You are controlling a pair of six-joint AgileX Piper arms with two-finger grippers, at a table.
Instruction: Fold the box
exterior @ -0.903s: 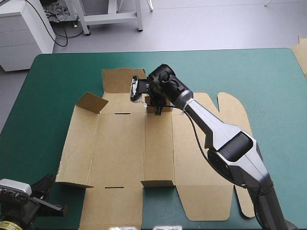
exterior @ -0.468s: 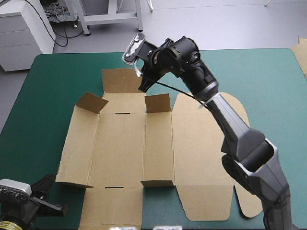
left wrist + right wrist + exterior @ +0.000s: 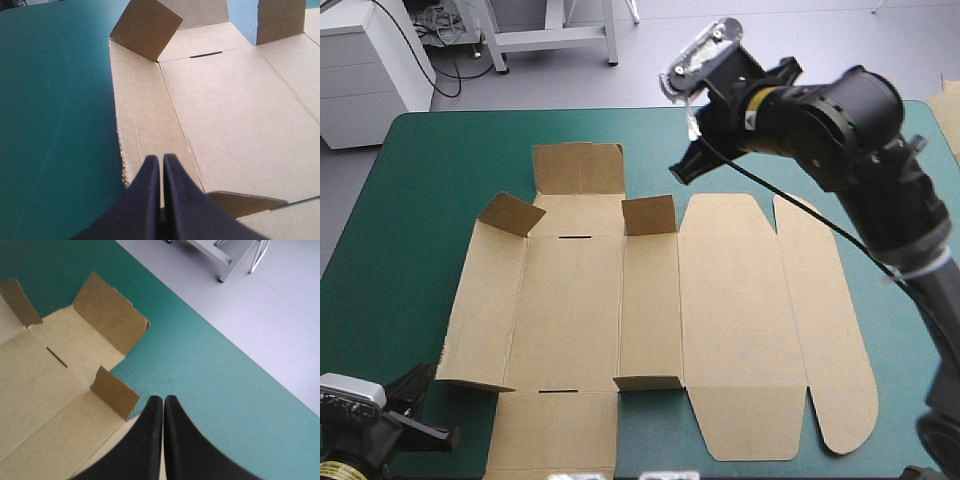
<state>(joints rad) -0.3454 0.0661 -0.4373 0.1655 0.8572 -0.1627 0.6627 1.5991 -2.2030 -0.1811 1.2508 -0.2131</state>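
The box (image 3: 590,300) is lying spread open across the middle of the teal-green cover (image 3: 440,170), nothing sitting on it. The right gripper (image 3: 163,399) is pressing its black fingers together into one point, gripping nothing, and hanging above bare cover just past the box's far edge, at about one o'clock from the box's middle. Just beside its tip, at about seven o'clock, a short far flap (image 3: 650,215) is standing upright; a second raised flap (image 3: 512,213) is leaning at the far-left corner. The left gripper (image 3: 161,159) is also holding its fingers pressed together on nothing, sitting low at the box's near-left corner, at about seven o'clock. The rounded lid panel (image 3: 740,320) is lying flat toward three o'clock. A strip of more board (image 3: 948,110) is showing at the table's right edge.
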